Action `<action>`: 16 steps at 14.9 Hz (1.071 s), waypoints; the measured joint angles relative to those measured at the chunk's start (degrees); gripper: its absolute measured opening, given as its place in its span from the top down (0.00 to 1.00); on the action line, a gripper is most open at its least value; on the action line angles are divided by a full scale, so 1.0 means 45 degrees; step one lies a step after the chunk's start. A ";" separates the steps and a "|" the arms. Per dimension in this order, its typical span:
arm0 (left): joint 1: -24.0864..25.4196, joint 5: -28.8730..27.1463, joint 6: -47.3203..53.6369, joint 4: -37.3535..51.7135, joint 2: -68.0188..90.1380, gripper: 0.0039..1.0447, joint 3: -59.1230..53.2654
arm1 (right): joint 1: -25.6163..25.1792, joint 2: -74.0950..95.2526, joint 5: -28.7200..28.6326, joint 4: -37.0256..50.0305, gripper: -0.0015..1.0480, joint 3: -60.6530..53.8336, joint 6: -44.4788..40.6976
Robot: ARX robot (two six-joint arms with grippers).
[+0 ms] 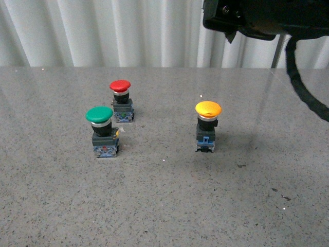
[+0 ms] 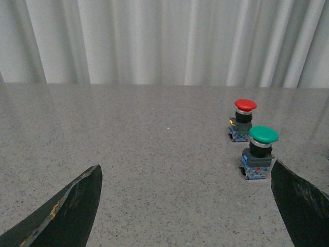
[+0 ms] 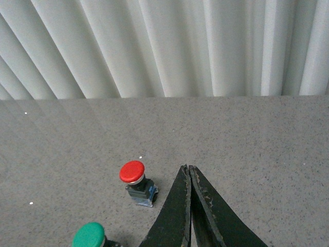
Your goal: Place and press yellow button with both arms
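Note:
The yellow button (image 1: 208,125) stands upright on the grey table, right of centre in the front view, with nothing touching it. It does not show in either wrist view. My right arm's black head (image 1: 257,18) hangs high above and behind it at the top right. My right gripper (image 3: 188,169) is shut and empty, its fingers pressed together above the table. My left gripper (image 2: 185,198) is open and empty, its two fingertips (image 2: 77,200) wide apart low over bare table. The left arm is out of the front view.
A green-capped button (image 1: 103,131) and a red-capped button (image 1: 122,100) stand at the left of the table; both also show in the left wrist view, green (image 2: 258,153) and red (image 2: 242,119). White pleated curtain (image 1: 103,31) behind the table's far edge.

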 joint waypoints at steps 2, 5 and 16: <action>0.0000 -0.0005 0.0000 0.0000 0.0000 0.06 0.0000 | -0.0005 -0.0656 -0.0146 -0.0083 0.98 -0.0481 0.0311; 0.0000 0.0000 0.0000 0.0000 0.0000 0.06 0.0000 | -0.0219 -0.3541 -0.0369 -0.0636 0.98 -0.2424 0.0821; 0.0005 0.0000 0.0000 0.0000 0.0000 0.06 0.0000 | -0.5736 -1.4105 -0.0670 -0.3011 0.98 -0.9636 -0.3201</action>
